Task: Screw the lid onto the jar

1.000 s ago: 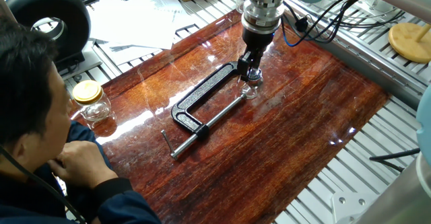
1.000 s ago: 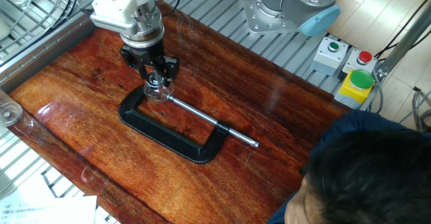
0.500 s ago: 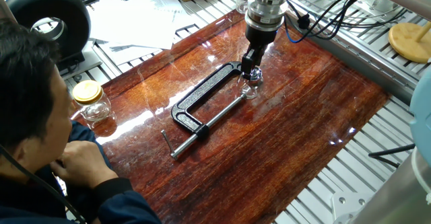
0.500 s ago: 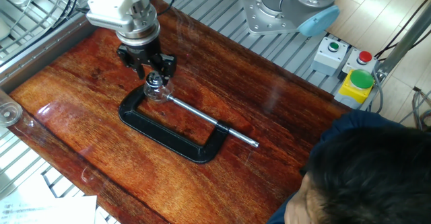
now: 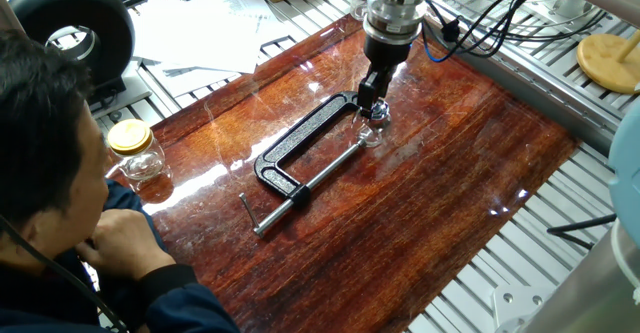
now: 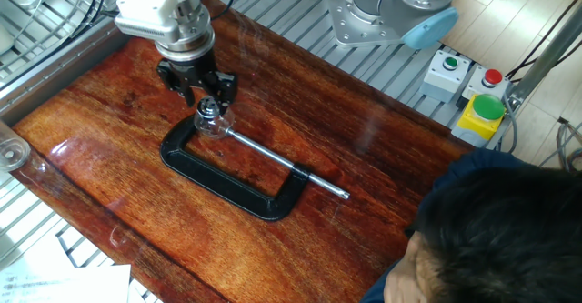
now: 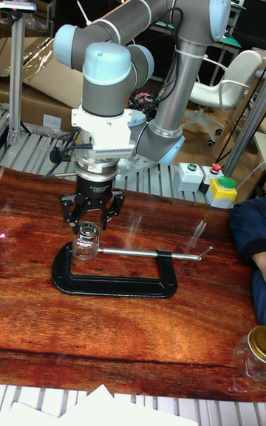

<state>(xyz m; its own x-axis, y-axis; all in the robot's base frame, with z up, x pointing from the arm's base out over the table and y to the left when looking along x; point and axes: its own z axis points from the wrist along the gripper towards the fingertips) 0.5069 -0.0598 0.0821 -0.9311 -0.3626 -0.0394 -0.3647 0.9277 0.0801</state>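
Observation:
The tiny clear jar point(image 5: 371, 136) point(image 6: 212, 126) point(image 7: 84, 247) stands upright on the red-brown wooden board, held between the jaws of a black C-clamp point(image 5: 300, 151) point(image 6: 223, 183) point(image 7: 111, 282). The small silvery lid point(image 6: 209, 110) point(image 7: 87, 231) sits on the jar's mouth. My gripper point(image 5: 372, 108) point(image 6: 208, 103) point(image 7: 89, 223) points straight down over the jar, its dark fingers partly open over the lid. The fingers hide a small part of the lid in one fixed view.
A bigger glass jar with a yellow lid point(image 5: 135, 149) point(image 7: 254, 352) stands at the board's edge beside a seated person point(image 5: 50, 183) point(image 6: 491, 239). A button box point(image 6: 477, 98) sits past the board, near the arm's base. Papers and cables lie around the board.
The gripper has shifted slightly. The jar and the clamp have stayed in place.

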